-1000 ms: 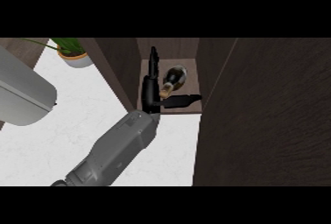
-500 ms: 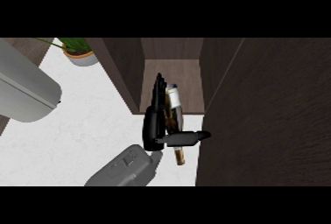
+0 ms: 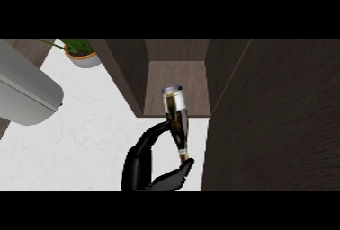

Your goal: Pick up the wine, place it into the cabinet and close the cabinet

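Right hand (image 3: 143,168) is open and drawing back from the wine (image 3: 177,123), which tilts up ahead toward the open cabinet (image 3: 176,78). Glass looks heavy, slick, breakable; mid-body hold seems safest.

wine bottle (image 3: 177,126) before cabinet (image 3: 178,81), potted plant (image 3: 81,53) left

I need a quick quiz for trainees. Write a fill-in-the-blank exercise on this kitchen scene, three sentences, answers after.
1. The black hand at the bottom of the view is drawing away from a ____ bottle.
2. The bottle points its base toward the open ____, whose bare shelf shows ahead.
3. At the top left of the white counter stands a potted ____.

Missing words: wine; cabinet; plant
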`<state>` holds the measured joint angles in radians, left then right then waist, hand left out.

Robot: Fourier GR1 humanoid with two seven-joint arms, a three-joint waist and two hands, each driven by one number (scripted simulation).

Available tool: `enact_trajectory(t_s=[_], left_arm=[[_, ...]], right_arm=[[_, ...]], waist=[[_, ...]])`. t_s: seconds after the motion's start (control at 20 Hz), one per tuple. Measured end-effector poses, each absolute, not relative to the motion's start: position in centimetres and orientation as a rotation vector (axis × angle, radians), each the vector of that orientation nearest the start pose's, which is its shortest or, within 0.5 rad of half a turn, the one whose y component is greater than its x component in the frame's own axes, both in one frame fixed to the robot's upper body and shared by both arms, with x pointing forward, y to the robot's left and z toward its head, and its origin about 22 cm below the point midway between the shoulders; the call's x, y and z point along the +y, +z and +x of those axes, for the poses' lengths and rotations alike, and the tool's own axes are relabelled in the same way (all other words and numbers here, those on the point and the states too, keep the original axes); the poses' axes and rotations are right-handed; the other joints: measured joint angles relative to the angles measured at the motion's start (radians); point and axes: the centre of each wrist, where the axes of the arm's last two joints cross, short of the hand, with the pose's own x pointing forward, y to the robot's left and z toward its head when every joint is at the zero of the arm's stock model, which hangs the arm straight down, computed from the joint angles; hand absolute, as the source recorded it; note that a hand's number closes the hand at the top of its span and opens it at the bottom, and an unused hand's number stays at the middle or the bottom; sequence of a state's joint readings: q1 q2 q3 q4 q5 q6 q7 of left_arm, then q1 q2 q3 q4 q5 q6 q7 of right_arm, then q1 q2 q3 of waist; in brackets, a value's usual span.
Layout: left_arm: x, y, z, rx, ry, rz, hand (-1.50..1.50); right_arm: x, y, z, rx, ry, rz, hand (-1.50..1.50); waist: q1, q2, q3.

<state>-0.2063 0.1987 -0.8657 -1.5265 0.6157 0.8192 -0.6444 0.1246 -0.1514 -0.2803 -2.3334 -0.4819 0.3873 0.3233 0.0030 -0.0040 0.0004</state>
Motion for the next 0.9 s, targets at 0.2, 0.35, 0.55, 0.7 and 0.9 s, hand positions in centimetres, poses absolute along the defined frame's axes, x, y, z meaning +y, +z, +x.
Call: enact_trajectory(t_s=[0.2,0.35,0.55,0.7,0.9], left_arm=[[10.8,0.1,17.0,-1.884,0.123,-0.156,1.50],[12.4,0.2,15.9,-1.875,0.086,-0.158,1.50],[15.3,0.7,14.7,-1.873,0.048,-0.140,1.50],[17.5,1.1,14.3,-1.876,0.025,-0.126,1.50],[20.8,2.0,13.9,-1.882,0.011,-0.114,1.50]], right_arm=[[-30.0,16.2,15.2,-1.933,0.302,0.225,1.50],[-30.5,16.1,15.1,-1.899,0.416,0.224,1.50],[-30.7,16.3,14.7,-1.856,0.586,0.270,1.50],[-30.1,15.6,14.5,-1.799,0.658,0.361,1.50],[-28.8,14.6,14.3,-1.709,0.727,0.497,1.50]], waist=[[0.000,0.000,0.000],[-0.001,0.001,0.000],[0.000,0.000,0.000],[0.000,0.000,0.000],[0.005,0.000,-0.001]])
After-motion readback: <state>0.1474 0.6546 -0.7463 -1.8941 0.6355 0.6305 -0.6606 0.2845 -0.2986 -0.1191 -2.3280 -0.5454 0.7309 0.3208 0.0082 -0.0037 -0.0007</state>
